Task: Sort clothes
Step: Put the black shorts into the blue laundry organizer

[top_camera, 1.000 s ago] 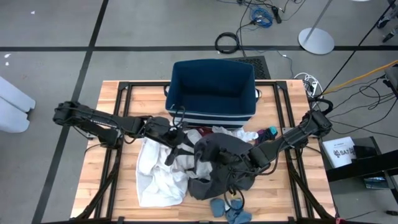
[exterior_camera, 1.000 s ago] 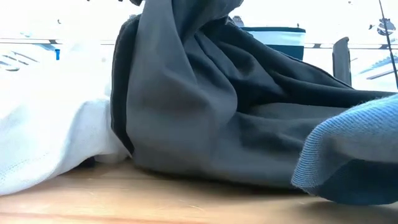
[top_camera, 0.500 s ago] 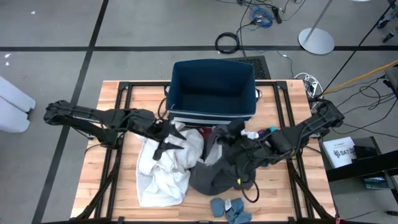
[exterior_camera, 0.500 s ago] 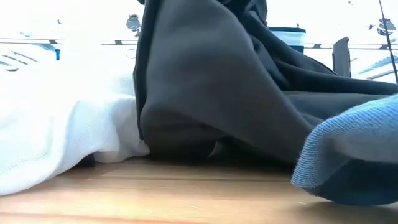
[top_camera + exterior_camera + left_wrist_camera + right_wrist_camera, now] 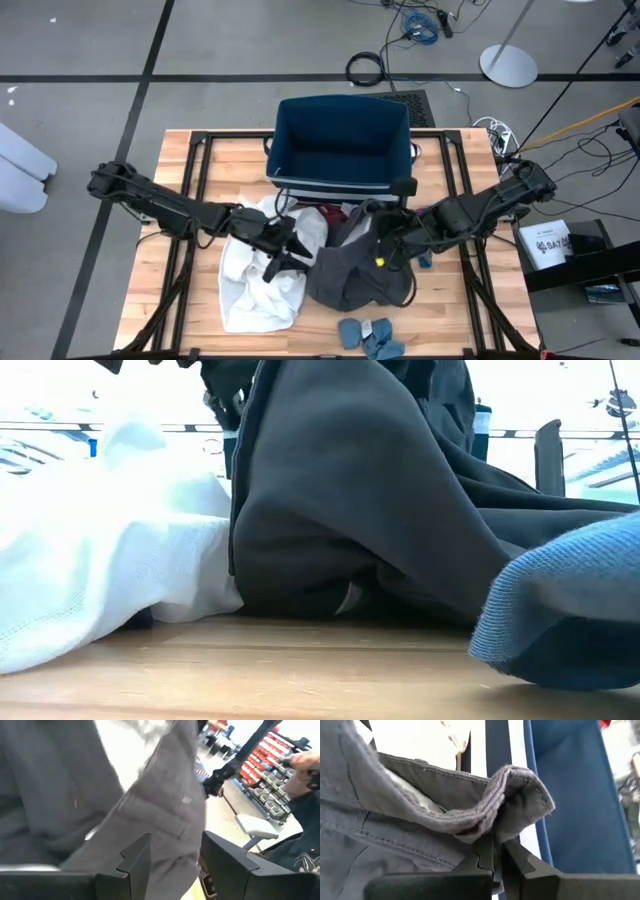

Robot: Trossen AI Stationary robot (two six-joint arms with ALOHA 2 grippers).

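Right wrist view: right claw [image 5: 496, 854] clenched on hem fold of dark grey garment [image 5: 420, 795]. Left claw [image 5: 172, 852] released, grey fabric between fingers, white garment [image 5: 255, 285] beneath.

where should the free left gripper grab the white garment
Judging by its pose, pinch a raised fold of the white garment on its bare side away from the dark grey garment, coming down from above. The left gripper sits open at the overlap; the right gripper holds the grey.

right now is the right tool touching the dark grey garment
Touching. The right wrist view shows the right tool pinched shut on a folded edge of the dark grey garment, with the cloth pressed between its fingertips.
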